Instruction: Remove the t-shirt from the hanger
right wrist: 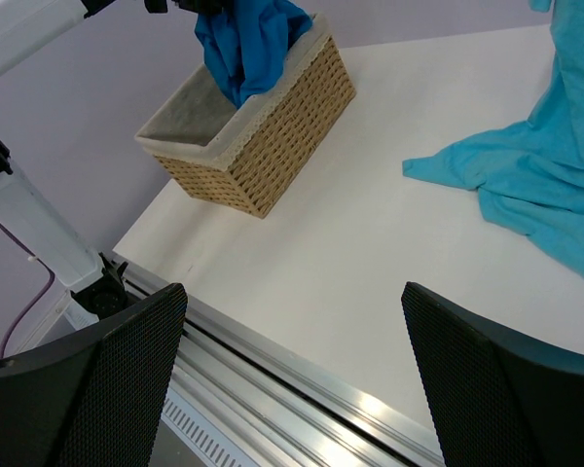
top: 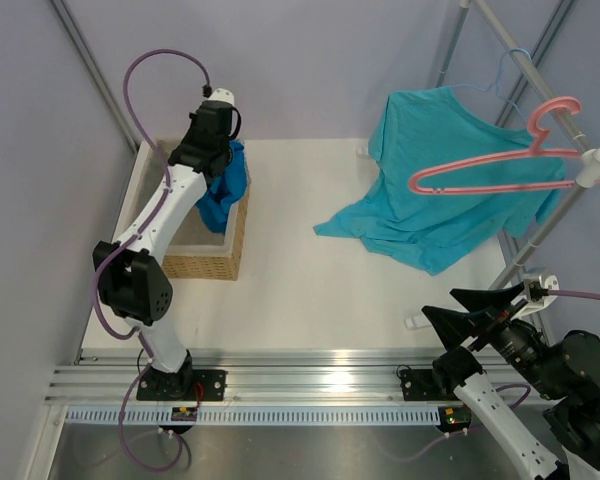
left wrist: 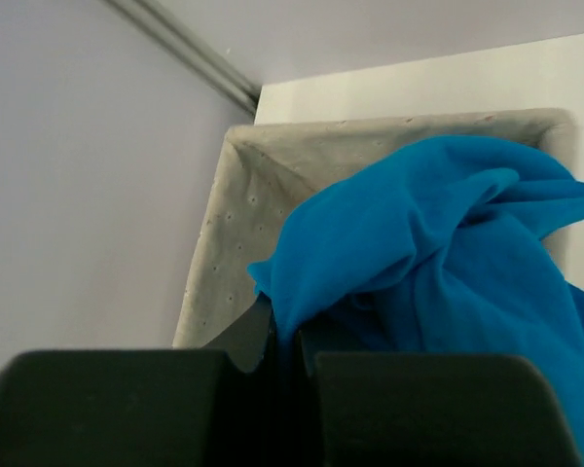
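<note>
The royal-blue t-shirt (top: 225, 190) hangs bunched from my left gripper (top: 222, 165) over the wicker basket (top: 205, 262), its lower folds draped on the basket's right wall. In the left wrist view the jaws of the left gripper (left wrist: 284, 336) are shut on a fold of the t-shirt (left wrist: 428, 253). The salmon-pink hanger (top: 480, 188) hangs bare on the rack at the right. My right gripper (top: 438, 302) stands open and holds nothing near the table's front right edge; in the right wrist view, the tabletop and the metal rail along its edge show between the fingers of the right gripper (right wrist: 297, 379).
A lighter teal t-shirt (top: 430, 150) hangs on a thin blue wire hanger from the rack pole (top: 540, 80), its hem trailing on the table (right wrist: 535, 185). The lined basket (right wrist: 273, 146) sits at the far left. A metal rail (top: 300, 385) runs along the near edge.
</note>
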Controlling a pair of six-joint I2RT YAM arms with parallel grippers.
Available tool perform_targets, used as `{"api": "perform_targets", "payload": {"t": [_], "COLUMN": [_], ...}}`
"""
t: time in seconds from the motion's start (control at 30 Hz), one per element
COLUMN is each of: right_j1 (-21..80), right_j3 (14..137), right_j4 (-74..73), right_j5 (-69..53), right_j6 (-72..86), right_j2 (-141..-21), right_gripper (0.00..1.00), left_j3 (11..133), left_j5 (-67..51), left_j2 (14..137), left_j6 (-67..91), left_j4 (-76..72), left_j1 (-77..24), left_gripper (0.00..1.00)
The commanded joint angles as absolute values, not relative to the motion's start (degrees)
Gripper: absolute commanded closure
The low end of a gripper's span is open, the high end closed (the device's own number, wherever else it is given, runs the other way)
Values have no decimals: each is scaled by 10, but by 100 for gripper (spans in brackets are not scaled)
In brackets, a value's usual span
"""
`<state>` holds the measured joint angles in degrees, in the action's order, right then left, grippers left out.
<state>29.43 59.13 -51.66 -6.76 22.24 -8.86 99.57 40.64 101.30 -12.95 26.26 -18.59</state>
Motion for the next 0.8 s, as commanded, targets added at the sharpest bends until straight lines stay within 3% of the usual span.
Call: {"api": "perform_targets", "payload": {"t": [0.0, 0.27, 0.37, 0.4, 0.47, 0.6, 0.77], "right_j1": [292, 292, 292, 293, 292, 292, 293], "right_j3": [588, 589, 591, 592, 591, 591, 597], "right_j4": [-497, -498, -501, -502, -501, -502, -502], "right_j5": [-81, -85, -85, -85, -88, -89, -90], "right_j6": [207, 208, 209, 209, 209, 209, 209], "right_j2": [-76, -75, -74, -75, -77, -89, -98], "right_gripper": [1, 1, 1, 1, 1, 1, 0], "left_j3": [984, 924, 908, 903, 894, 884, 870], "left_j5": [401, 453, 432, 427, 418, 411, 291], "left_j2": [983, 978, 980, 979, 975, 946, 898], "left_j6": [-64, -55, -55, -53, -45, -15, -3], "left_j4": [264, 259, 262, 263, 268, 279, 280], "left_j1": [-150, -114, -114, -113, -113, -113, -117], "left_gripper": [100, 99, 63, 46, 31, 14, 15]}}
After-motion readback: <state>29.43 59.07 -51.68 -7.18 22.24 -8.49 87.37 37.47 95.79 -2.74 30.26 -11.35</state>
